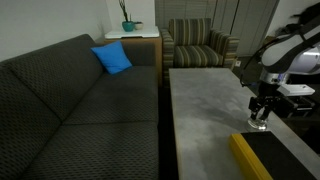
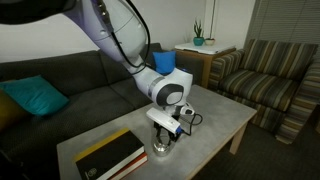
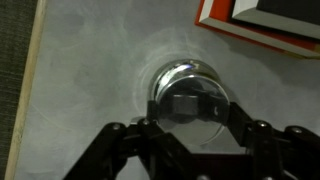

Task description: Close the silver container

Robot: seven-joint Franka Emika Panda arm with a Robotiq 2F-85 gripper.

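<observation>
**Tool bears down on the silver container at the bench's edge**

The silver container [image 3: 186, 98] sits on the grey bench [image 3: 90, 70], directly under the tool [image 3: 186, 108]. In the wrist view the tin shows as a round, shiny disc with a bright rim, and the tool's dark fingers [image 3: 120, 140] come in from the bottom of the picture on either side of it. A dark square reflection shows in the middle of the tin. The fingers stand drawn in only part of the way, their tips at or over the tin's top; whether they pinch the tin or only press on it cannot be told.

In an exterior view the tool [image 2: 165, 135] points straight down, with the silver container [image 2: 162, 150] just below it as a small shiny round, near the bench's front edge. The black-topped stack of books with a yellow edge [image 2: 110, 155] lies on the bench [image 2: 225, 115] just beside the tin, apart from it. In the wrist view the same stack [image 3: 265, 25] fills the upper right corner, well clear of the tin's rim.

In an exterior view the tool [image 1: 260, 118] hangs low over the bench [image 1: 200, 100], with the books [image 1: 262, 155] near it; the tin itself shows as a shiny round just under the fingers. A dark sofa [image 1: 70, 100] with a blue cushion [image 1: 112, 58] stands alongside the bench.
</observation>
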